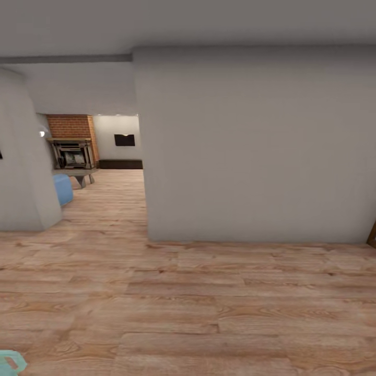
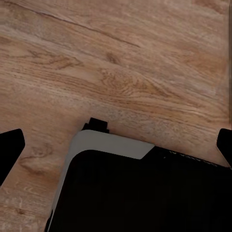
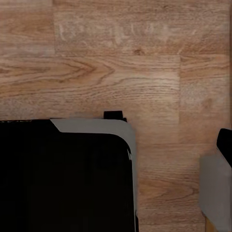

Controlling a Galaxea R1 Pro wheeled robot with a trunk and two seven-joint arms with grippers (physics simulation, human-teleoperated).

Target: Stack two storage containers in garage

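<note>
A pale curved wall (image 1: pixel 23 156) was noted at far left, with a blue seat (image 1: pixel 62 189) at its edge. Beyond it, the living room (image 1: pixel 99 151) was seen through an opening: a red-brick fireplace (image 1: pixel 73 149), a black wall TV (image 1: pixel 124 140) and a long dark low bench (image 1: pixel 120 164). A broad grey wall (image 1: pixel 250 146) closed off the right. Light wood-plank flooring (image 1: pixel 188 303) lay throughout. The storage containers could not be located. The left tool (image 2: pixel 116 145) was recorded spread apart, empty, above the robot's dark base (image 2: pixel 145 193). The right tool's state could not be told.
</note>
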